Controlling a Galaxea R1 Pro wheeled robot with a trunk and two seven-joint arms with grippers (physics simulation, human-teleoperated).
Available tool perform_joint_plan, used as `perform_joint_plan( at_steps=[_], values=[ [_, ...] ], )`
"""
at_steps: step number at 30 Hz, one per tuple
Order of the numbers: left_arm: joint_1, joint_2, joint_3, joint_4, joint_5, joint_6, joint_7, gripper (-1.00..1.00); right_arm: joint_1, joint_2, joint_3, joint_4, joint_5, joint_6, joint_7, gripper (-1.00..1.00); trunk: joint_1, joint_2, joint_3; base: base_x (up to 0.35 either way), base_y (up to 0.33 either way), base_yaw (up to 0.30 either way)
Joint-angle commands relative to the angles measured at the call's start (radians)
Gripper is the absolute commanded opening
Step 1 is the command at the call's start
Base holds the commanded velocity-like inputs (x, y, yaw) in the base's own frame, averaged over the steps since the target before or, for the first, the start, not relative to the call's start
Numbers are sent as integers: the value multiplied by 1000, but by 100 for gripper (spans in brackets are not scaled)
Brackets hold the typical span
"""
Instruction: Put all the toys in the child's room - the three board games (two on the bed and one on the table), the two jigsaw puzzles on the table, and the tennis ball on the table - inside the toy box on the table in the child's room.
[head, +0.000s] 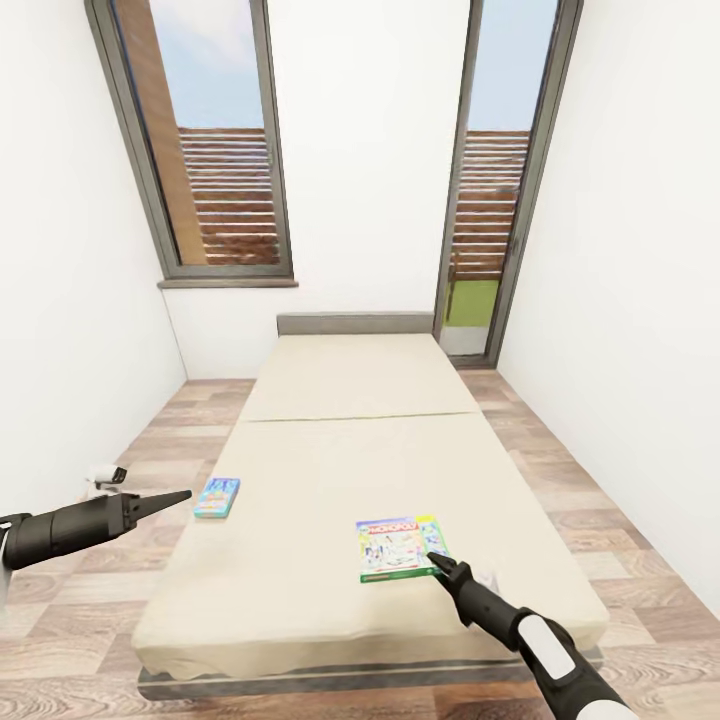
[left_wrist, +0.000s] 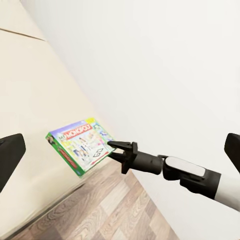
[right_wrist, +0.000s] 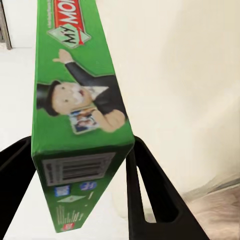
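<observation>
Here the right pincer (head: 437, 562) straddles the green Monopoly box's (head: 400, 547) near corner above the bed (head: 350, 470), fingers apparently clamping it.

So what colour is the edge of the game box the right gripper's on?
Green, clearest in the right wrist view.

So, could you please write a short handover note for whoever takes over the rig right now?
Right tool: closed on the corner of the green-edged Monopoly board game, which is held above the foot of the bed; the right wrist view shows its fingers on either side of the box edge.
Left tool: empty, hovering beside the bed's left edge; whether it is open is unclear.
Blue board game: flat on the bed near that left edge.
Done: nothing boxed yet, as far as these views show.
Left: carry both games to the toy box, then the remaining toys.
</observation>
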Motion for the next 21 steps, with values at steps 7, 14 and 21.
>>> perform_joint_plan(
  at_steps=[7, 14, 21],
  values=[
    [0, 0, -1, 0, 0, 10, -3, 100, 1, 7, 0, -4, 1, 39, 63, -100, -27, 49, 21, 0, 0, 0],
    [0, 0, -2, 0, -1, 10, -3, 100, 2, 4, 2, -3, 0, 44, 73, -100, -54, 98, 43, 0, 0, 0],
    [-1, 0, -4, 0, -8, 14, -3, 100, 2, 4, -2, -2, 0, 37, 76, -100, -81, 147, 65, 0, 0, 0]
  ],
)
